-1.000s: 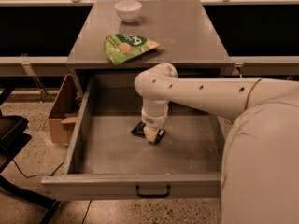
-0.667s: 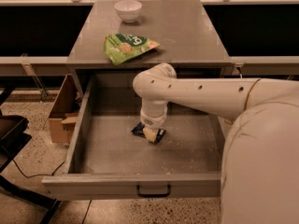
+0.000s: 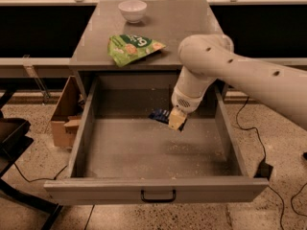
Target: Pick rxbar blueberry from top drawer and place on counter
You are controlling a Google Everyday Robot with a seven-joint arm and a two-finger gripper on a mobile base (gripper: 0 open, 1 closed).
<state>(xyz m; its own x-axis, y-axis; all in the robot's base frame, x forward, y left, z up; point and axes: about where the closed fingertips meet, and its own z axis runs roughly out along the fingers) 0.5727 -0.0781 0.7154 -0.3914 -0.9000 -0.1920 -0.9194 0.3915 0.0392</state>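
Note:
The top drawer (image 3: 144,190) stands pulled open, with crumbs on its grey floor. My gripper (image 3: 175,120) hangs inside it, above the floor toward the back right, shut on the rxbar blueberry (image 3: 159,115). The dark navy bar sticks out to the left of the fingers and is lifted off the drawer floor. The counter (image 3: 182,28) is the grey top just behind the drawer. My white arm comes in from the right and crosses over the drawer's right back corner.
A green crinkled snack bag (image 3: 133,47) lies on the counter near its front edge. A white bowl (image 3: 132,10) stands at the counter's back. A cardboard box (image 3: 65,114) sits on the floor left of the drawer. Cables run along the floor at right.
The gripper has risen from the drawer floor with the bar in it and moved toward the drawer's back right. The view has not shifted.

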